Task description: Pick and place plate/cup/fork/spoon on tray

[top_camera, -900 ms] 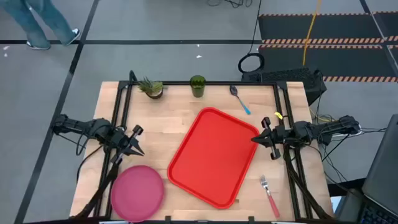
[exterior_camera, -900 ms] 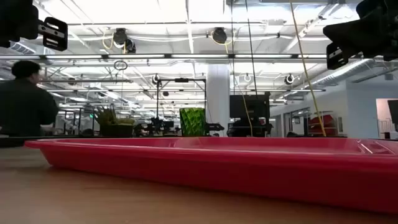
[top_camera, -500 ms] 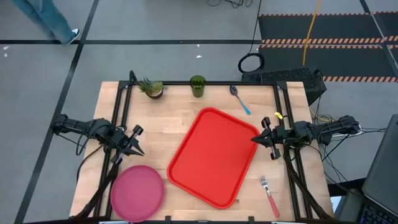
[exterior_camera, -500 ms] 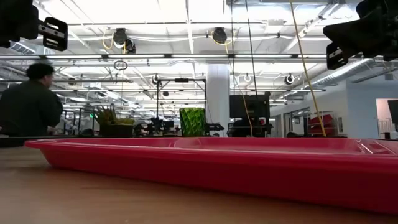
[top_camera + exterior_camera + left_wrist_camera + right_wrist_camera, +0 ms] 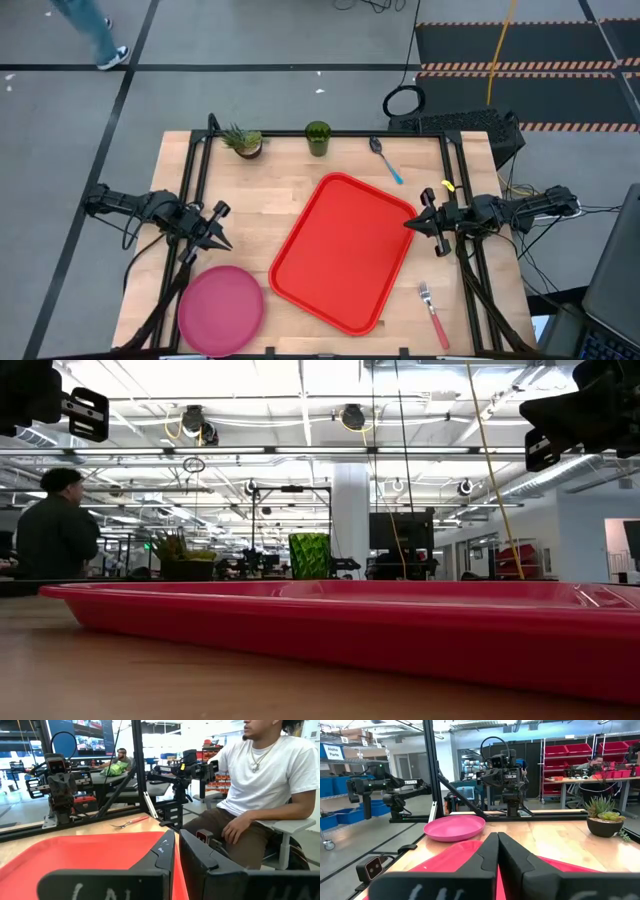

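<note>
The red tray [image 5: 345, 252] lies aslant in the middle of the table. The pink plate [image 5: 220, 309] lies flat at the near left and shows in the right wrist view [image 5: 454, 828]. The green cup [image 5: 318, 138] stands at the far edge. The blue-handled spoon [image 5: 385, 160] lies right of it. The pink-handled fork [image 5: 434, 314] lies at the near right and shows in the left wrist view [image 5: 131, 822]. My left gripper [image 5: 226, 242] hovers shut above the plate's far side. My right gripper [image 5: 409, 225] hovers shut at the tray's right edge.
A small potted spiky plant [image 5: 243, 141] stands at the far left, beside the cup. Black frame rails [image 5: 197, 175] run along both table sides. A seated person [image 5: 260, 785] is beyond the table's right side; another person [image 5: 55, 540] walks in the room beyond.
Both arms have kept still. A person beyond the table's far left corner has walked on.
</note>
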